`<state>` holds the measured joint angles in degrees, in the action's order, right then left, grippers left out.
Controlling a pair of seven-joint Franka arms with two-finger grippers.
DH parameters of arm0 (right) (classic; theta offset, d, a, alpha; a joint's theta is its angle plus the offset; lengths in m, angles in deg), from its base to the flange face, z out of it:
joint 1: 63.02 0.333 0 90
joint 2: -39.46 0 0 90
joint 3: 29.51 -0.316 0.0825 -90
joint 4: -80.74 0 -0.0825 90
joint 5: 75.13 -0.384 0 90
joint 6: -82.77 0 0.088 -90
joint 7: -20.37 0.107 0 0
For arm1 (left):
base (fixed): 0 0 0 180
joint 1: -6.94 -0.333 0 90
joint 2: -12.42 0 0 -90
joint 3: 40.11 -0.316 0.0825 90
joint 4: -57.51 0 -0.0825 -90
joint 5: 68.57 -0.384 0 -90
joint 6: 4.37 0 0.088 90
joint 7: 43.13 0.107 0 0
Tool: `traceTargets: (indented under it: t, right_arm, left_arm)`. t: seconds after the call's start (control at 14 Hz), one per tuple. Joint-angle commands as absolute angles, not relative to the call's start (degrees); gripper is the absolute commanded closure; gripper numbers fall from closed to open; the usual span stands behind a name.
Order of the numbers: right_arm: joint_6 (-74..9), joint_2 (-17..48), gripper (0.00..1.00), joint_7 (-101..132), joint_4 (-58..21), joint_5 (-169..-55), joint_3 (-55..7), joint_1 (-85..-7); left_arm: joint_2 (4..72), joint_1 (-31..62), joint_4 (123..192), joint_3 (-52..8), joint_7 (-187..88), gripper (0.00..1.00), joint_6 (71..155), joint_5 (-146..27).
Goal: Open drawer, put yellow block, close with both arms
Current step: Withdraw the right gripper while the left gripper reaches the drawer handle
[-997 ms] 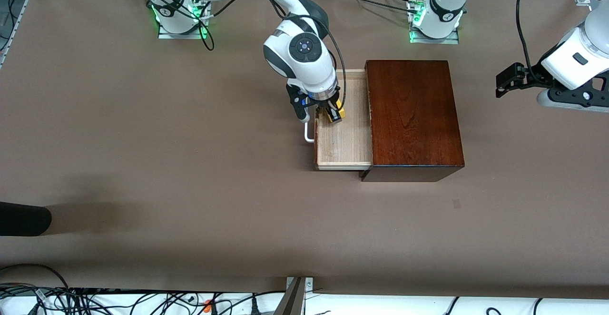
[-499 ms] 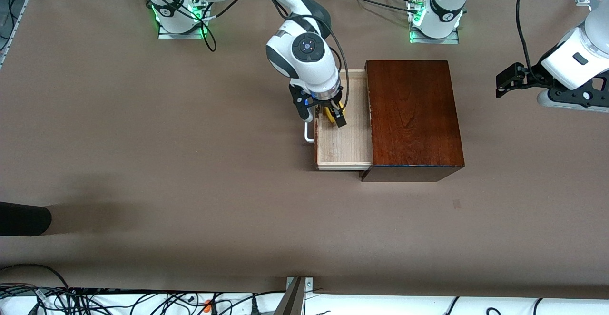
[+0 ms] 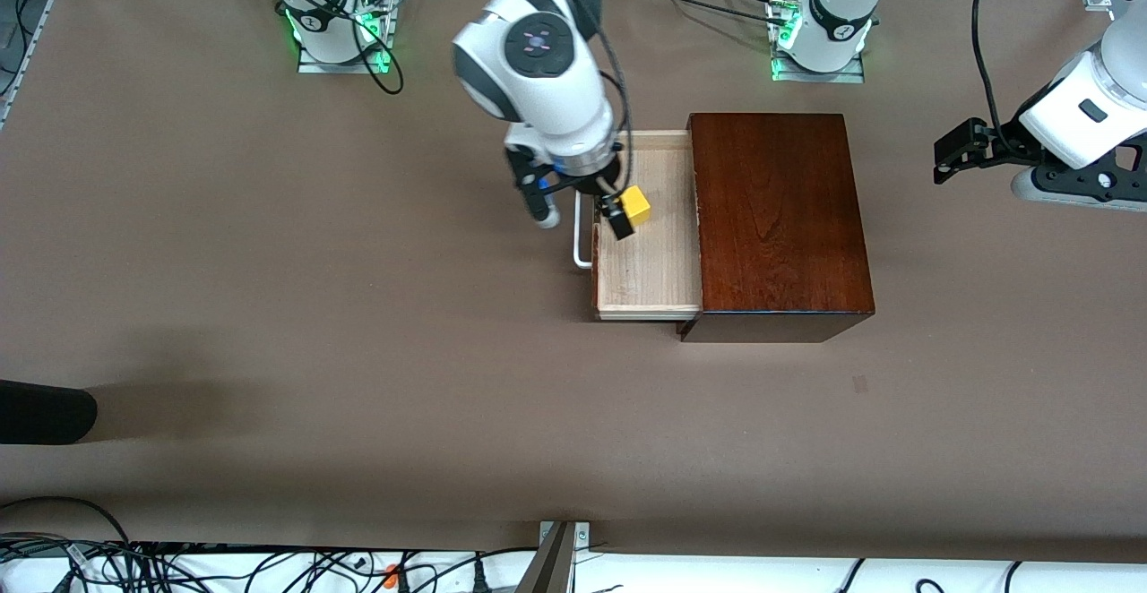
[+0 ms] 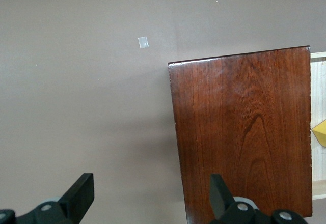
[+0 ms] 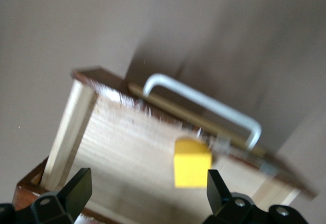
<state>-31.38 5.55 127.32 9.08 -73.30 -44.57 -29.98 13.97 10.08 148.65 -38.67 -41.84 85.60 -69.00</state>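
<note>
The drawer [image 3: 647,270] stands pulled out of the dark reddish-brown wooden box [image 3: 775,221], its white loop handle [image 3: 581,239] toward the right arm's end. The yellow block [image 3: 635,204] lies on the drawer's pale floor; it also shows in the right wrist view [image 5: 192,163] beside the handle [image 5: 204,104]. My right gripper [image 3: 581,217] is open and empty, raised over the drawer's handle edge beside the block. My left gripper [image 3: 952,156] is open and empty, held above the table toward the left arm's end, apart from the box [image 4: 243,132].
A small pale mark [image 3: 860,384] lies on the brown table nearer the front camera than the box. A dark object [image 3: 45,411] juts in at the table's edge toward the right arm's end. Cables [image 3: 224,566] run along the front edge.
My right gripper has let go of the yellow block, opened and lifted up and toward the handle. The block now rests in the drawer. The left arm has not moved.
</note>
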Motion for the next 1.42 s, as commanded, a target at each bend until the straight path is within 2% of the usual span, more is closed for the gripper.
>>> traceTargets:
  t: [0.0, 0.14, 0.36, 0.64, 0.78, 1.0, 1.07, 1.14, 1.35]
  right_arm:
    - [-24.0, 9.2, 0.0, 112.8, 8.4, -73.6, -44.9, -34.8]
    - [-17.8, 11.7, 0.0, 98.9, 8.2, -73.6, -44.7, -38.7]
    - [-11.0, 14.8, 0.0, 80.6, 8.0, -73.7, -42.4, -43.7]
    - [-4.6, 19.5, 0.0, 55.7, 6.1, -78.7, -32.4, -47.4]
    - [-5.3, 23.6, 0.0, 43.3, 0.8, -80.2, -32.0, -52.7]
    - [-12.6, 34.7, 0.0, 25.9, -14.5, -79.4, -31.9, -60.8]
    - [-13.6, 37.1, 0.0, 21.5, -17.2, -79.1, -30.8, -61.9]
    - [-13.3, 37.7, 0.0, 19.7, -17.0, -79.0, -28.7, -62.0]
    - [-4.8, 39.5, 0.0, 19.2, -13.2, -77.3, -26.0, -62.2]
  left_arm:
    - [13.9, 10.2, 147.9, -38.5, -42.3, 0.0, 85.5, -68.0]
    - [14.0, 11.1, 147.9, -38.2, -42.3, 0.0, 85.8, -67.7]
    - [15.8, 11.7, 145.8, -33.5, -42.3, 0.0, 85.7, -66.8]
    - [19.1, 11.9, 144.2, -25.5, -41.9, 0.0, 86.0, -67.5]
    - [21.5, 13.3, 142.0, -23.7, -41.3, 0.0, 86.7, -66.9]
    - [28.2, 19.7, 137.6, -21.1, -34.3, 0.0, 90.3, -66.8]
    - [29.9, 22.8, 137.5, -21.2, -29.0, 0.0, 91.4, -67.2]
    - [31.5, 24.8, 137.5, -21.1, -25.2, 0.0, 92.6, -67.3]
    - [35.7, 30.3, 137.4, -21.2, -10.8, 0.0, 97.2, -67.8]
